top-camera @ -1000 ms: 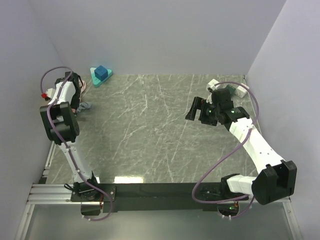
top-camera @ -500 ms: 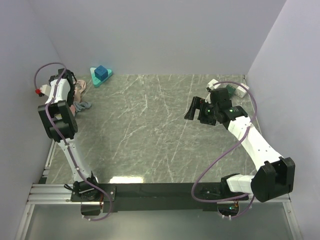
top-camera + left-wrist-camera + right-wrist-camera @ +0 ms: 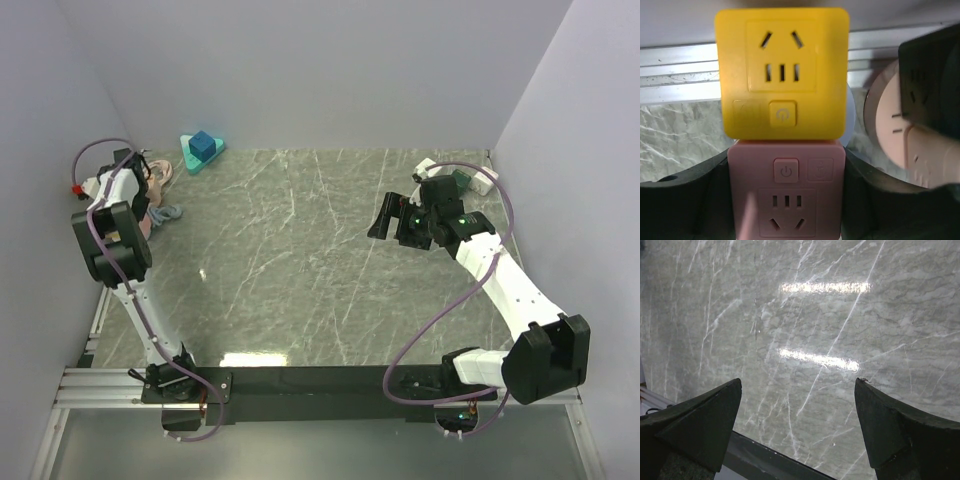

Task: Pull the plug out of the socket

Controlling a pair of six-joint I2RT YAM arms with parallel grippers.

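Clamping my left claw (image 3: 786,170) on the pink cube (image 3: 805,200): one finger (image 3: 685,205) sits flush against each side of it. The pink cube butts straight against the yellow cube (image 3: 782,75), button edge to button edge, and both socket faces point at my wrist camera. A round pink disc (image 3: 887,135) is just beside the yellow cube, with a dark block (image 3: 930,85) partly over it. A metal rail (image 3: 680,70) runs behind the yellow cube. My right claw (image 3: 797,430) is well apart from the yellow cube, jaws wide apart over the marble table (image 3: 805,315).

Pink socket (image 3: 786,190) — base beyond frame
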